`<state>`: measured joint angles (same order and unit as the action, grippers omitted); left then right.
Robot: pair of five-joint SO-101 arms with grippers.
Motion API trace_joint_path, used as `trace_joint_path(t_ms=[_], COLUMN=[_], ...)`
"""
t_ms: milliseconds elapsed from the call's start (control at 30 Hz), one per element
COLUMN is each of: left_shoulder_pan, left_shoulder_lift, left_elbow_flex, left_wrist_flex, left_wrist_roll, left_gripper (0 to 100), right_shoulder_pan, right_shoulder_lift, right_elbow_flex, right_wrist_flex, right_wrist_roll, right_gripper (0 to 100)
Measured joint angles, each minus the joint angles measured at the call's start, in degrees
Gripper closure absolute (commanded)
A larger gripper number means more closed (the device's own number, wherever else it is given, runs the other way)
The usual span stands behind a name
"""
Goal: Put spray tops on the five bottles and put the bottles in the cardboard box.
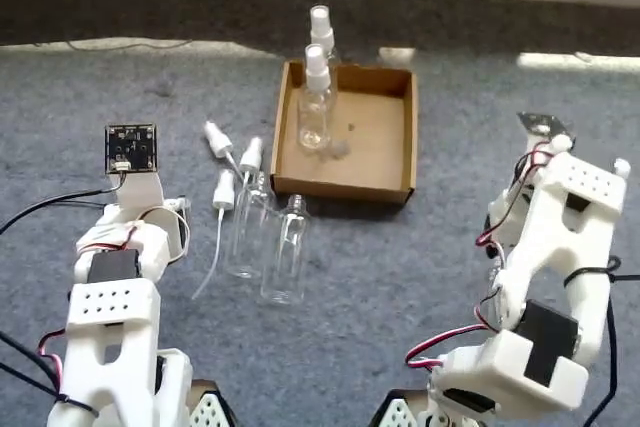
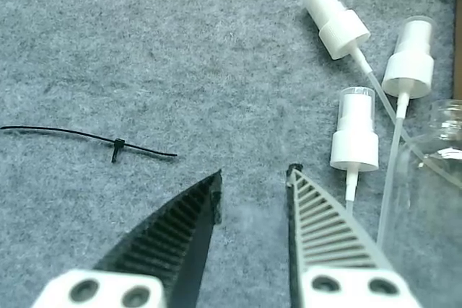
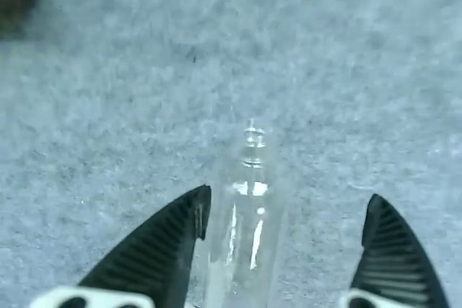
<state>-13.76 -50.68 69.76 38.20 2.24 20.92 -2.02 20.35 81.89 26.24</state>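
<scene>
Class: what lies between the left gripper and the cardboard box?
Three loose spray tops and two uncapped bottles, seen in the high view.

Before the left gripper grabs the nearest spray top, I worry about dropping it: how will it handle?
The spray top is probably light: small plastic. Its thin tube likely flexes. Lying sideways, its round body may roll.
</scene>
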Motion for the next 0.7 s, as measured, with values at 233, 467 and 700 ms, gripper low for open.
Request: trace_joint_path(t_ms=[233,467,700], left_shoulder_pan=[0.00,0.00,0.00], left_shoulder_lift=[0.00,0.00,0.00], left_elbow_flex=[0.00,0.00,0.00], left_wrist_flex=[0.00,0.00,0.00], left_wrist_roll=[0.00,0.00,0.00], left_gripper=[85,85,85], right_shoulder_pan=[-0.79,-0.70,0.53], right_shoulder_lift=[-0.35,-0.53,-0.53], right_elbow_flex=[15.21,16.18,14.15], right_wrist_flex=[-8.62,-14.07,-16.35], right_wrist_roll=[0.18,0.18,0.18], right_gripper=[70.7,86.1,93.9])
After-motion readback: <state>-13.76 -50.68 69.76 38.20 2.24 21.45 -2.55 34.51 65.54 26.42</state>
